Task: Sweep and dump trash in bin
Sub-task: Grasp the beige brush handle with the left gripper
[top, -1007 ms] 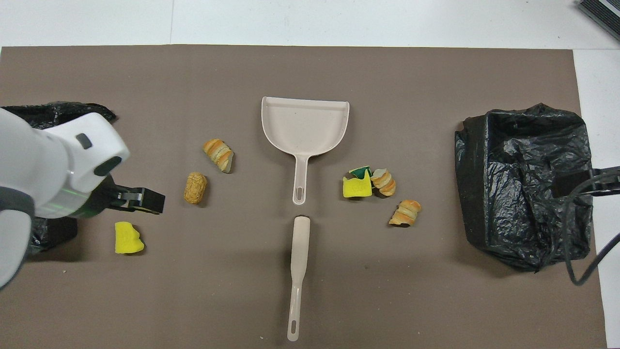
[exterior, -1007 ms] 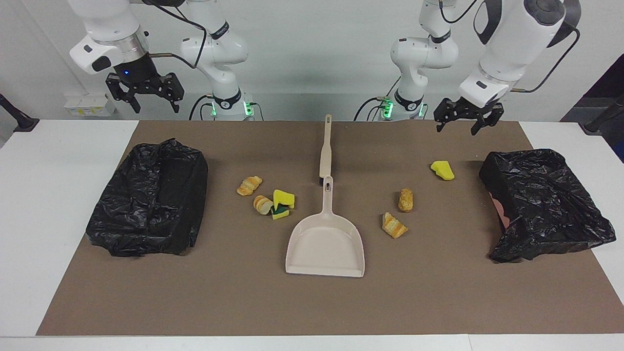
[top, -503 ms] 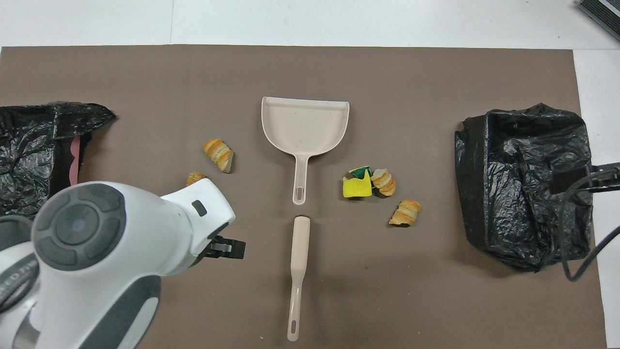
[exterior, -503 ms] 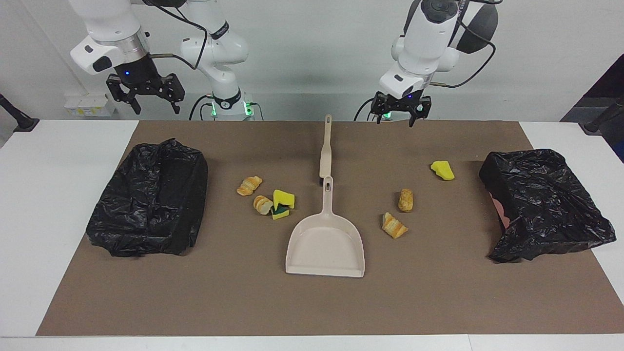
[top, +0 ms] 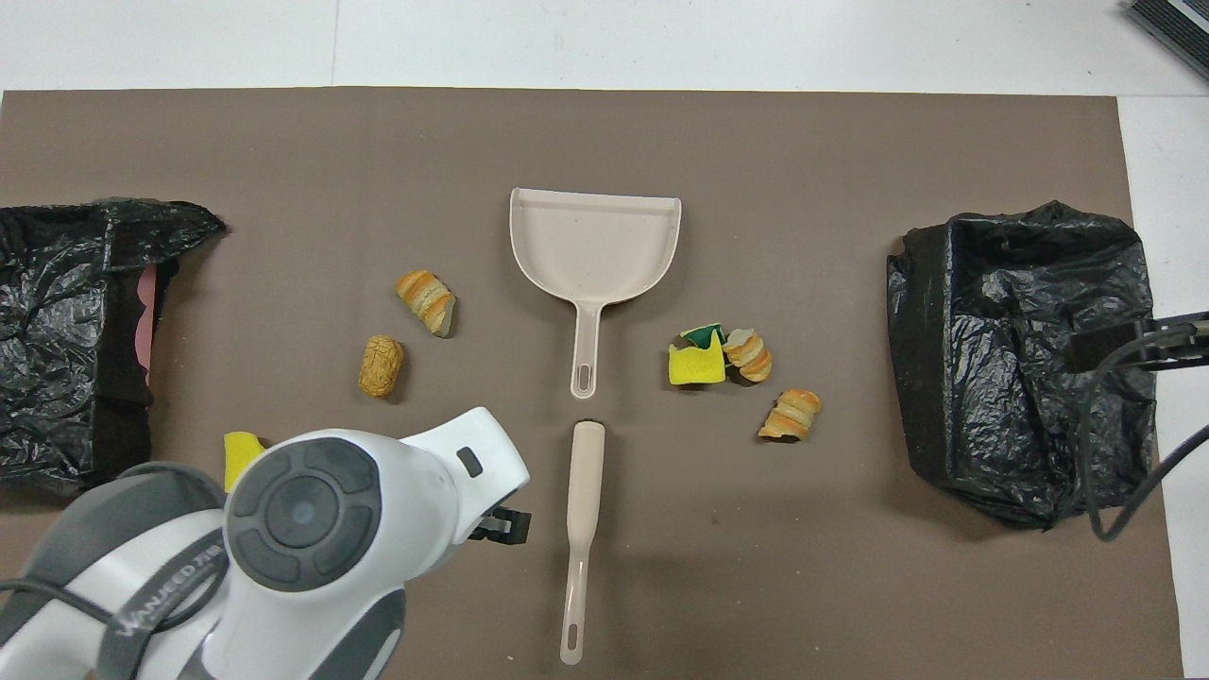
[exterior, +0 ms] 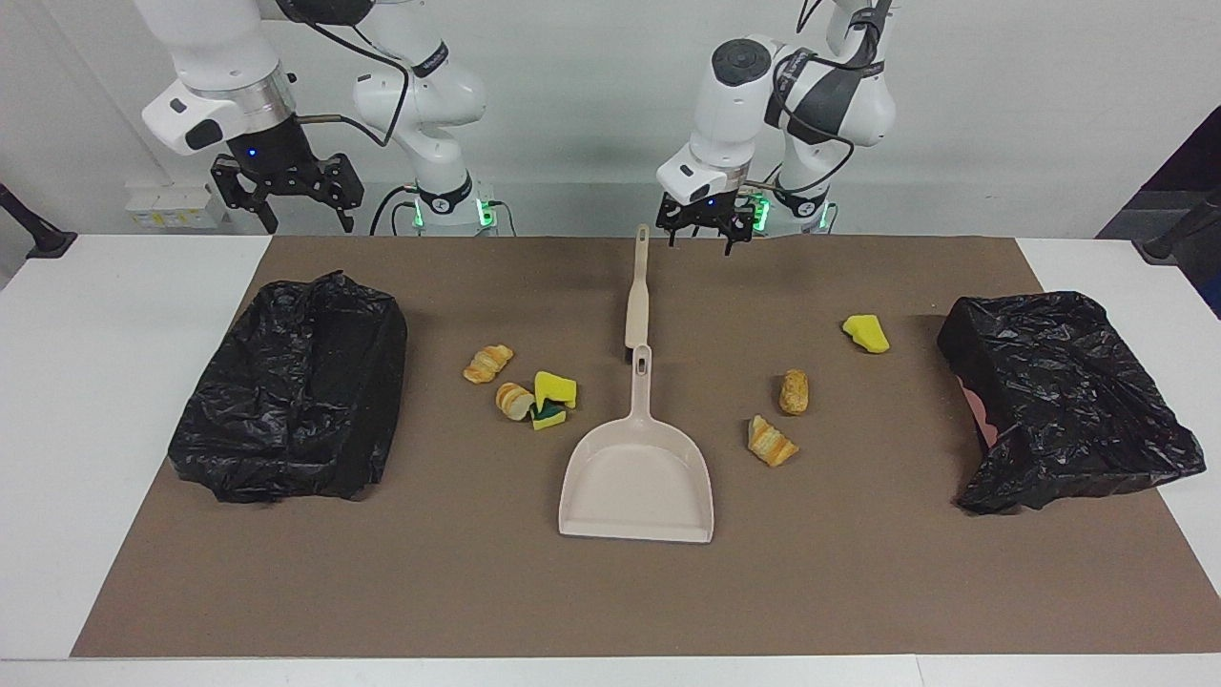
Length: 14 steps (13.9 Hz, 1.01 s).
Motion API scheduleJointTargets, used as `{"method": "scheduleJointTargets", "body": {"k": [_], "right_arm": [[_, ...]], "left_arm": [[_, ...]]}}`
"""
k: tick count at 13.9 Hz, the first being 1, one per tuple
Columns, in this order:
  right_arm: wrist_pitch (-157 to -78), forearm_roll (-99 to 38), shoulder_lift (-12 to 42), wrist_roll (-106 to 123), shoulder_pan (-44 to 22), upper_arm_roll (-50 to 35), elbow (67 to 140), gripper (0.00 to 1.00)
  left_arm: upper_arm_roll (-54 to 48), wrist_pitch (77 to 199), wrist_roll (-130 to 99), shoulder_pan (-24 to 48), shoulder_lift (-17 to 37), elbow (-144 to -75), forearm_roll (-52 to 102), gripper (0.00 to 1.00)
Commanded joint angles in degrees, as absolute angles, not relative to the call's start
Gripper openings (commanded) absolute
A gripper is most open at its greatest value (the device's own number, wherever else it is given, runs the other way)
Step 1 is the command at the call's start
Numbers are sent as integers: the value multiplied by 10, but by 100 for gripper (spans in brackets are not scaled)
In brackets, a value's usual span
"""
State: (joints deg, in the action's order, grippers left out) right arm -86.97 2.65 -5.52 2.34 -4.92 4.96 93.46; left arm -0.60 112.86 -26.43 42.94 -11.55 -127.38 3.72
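The trash lies in two loose groups on the brown mat [exterior: 858, 592], one on each side of the beige dustpan [exterior: 637, 487]. Toward the right arm's end sit a croissant piece [exterior: 488, 363], a second bread roll piece [exterior: 514, 400], a yellow sponge chunk [exterior: 555, 388] and a green-backed sponge chunk [exterior: 548, 416], the last three touching. Toward the left arm's end lie an oval bread lump [exterior: 794, 391], its long axis running toward the robots, a slanted croissant piece [exterior: 771, 441], and a lone yellow sponge [exterior: 866, 333].

The dustpan's handle points at the robots and its open mouth away from them. The beige-handled brush [exterior: 636, 291] lies in line with it, end almost meeting the pan's handle.

The left gripper [exterior: 704, 229] hangs with fingers spread and empty, just beside the brush, over the mat. The right gripper [exterior: 286, 191] waits, fingers wide and empty, raised above the black-bagged bin [exterior: 291, 391] at its end of the table. A second bagged bin [exterior: 1064, 401] sits at the left arm's end.

Bare mat surrounds the dustpan's mouth. The white table [exterior: 105, 401] borders the mat.
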Motion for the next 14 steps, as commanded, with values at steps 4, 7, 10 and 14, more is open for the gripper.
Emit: {"method": "scheduleJointTargets", "body": {"k": [4, 7, 10, 14], "right_arm": [[-889, 17, -65, 26, -47, 47, 954, 100], [-888, 17, -67, 27, -47, 47, 956, 100], [-889, 17, -69, 27, -47, 47, 962, 100], [-888, 17, -69, 27, -47, 47, 962, 100]], "left_arm": [[4, 1246, -355, 522, -55, -1320, 40, 100], [4, 1310, -360, 546, -47, -1365, 41, 100], [4, 1329, -356, 554, -48, -1385, 60, 100], [4, 1327, -355, 555, -49, -1386, 79, 37]]}}
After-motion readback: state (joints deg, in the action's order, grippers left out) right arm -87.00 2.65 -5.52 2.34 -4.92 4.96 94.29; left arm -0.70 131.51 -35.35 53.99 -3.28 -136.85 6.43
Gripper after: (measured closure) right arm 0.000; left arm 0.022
